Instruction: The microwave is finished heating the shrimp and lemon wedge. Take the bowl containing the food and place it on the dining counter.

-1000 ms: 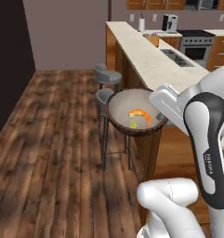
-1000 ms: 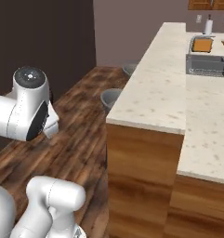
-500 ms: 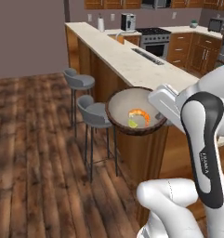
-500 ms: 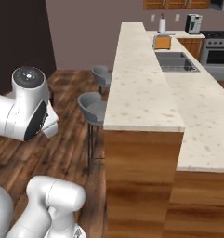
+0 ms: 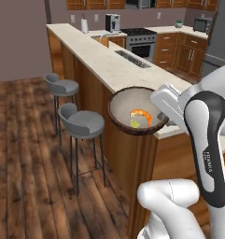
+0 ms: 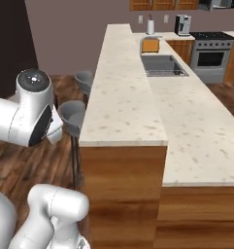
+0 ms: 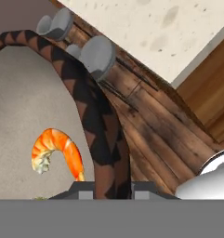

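While its gripper (image 5: 157, 108) stays out of it, clamped on the rim of the bowl (image 5: 135, 111), the robot carries the shrimp (image 5: 141, 115) and lemon wedge (image 5: 134, 123) in the air just off the near corner of the dining counter (image 5: 109, 60), off to the side of the nearest stool (image 5: 81, 122). By the look of it, the set-down calls for keeping the bowl level, bringing it fully over the stone top past the overhanging edge, lowering it until the base rests flat, and only then releasing the rim.
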{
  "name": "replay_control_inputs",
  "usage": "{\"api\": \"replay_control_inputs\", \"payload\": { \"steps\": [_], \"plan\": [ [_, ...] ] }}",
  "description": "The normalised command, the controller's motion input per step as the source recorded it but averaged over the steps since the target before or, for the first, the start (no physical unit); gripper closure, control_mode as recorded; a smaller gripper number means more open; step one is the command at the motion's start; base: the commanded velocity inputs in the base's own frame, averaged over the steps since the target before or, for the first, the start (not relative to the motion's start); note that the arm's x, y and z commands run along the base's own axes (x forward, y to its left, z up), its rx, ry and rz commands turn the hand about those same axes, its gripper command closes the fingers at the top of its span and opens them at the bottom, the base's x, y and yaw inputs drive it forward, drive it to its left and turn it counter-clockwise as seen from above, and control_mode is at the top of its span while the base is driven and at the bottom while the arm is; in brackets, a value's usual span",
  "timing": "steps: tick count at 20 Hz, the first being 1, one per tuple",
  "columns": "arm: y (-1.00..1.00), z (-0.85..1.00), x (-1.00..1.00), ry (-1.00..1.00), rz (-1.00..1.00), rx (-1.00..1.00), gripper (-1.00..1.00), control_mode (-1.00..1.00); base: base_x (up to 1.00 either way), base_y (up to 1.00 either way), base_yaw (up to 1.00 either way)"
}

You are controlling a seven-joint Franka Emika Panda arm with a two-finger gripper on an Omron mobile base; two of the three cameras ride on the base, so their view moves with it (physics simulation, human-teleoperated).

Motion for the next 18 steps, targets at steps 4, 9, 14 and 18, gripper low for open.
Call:
{"api": "replay_control_inputs", "payload": {
  "steps": [4,9,14,18],
  "plan": [
    [0.0,0.0,0.0,0.0,0.0,0.0,1.0,1.0,0.5,-0.49,-0.14],
    [-0.37,0.16,0.31,0.04,-0.08,0.08,1.0,-1.0,0.18,-0.2,-0.05],
    [-0.63,0.3,0.87,0.17,-0.17,0.13,1.0,-1.0,0.0,0.0,0.0],
    [-0.16,0.22,1.0,0.26,-0.16,0.05,1.0,-1.0,0.0,0.0,0.0]
  ]
}}
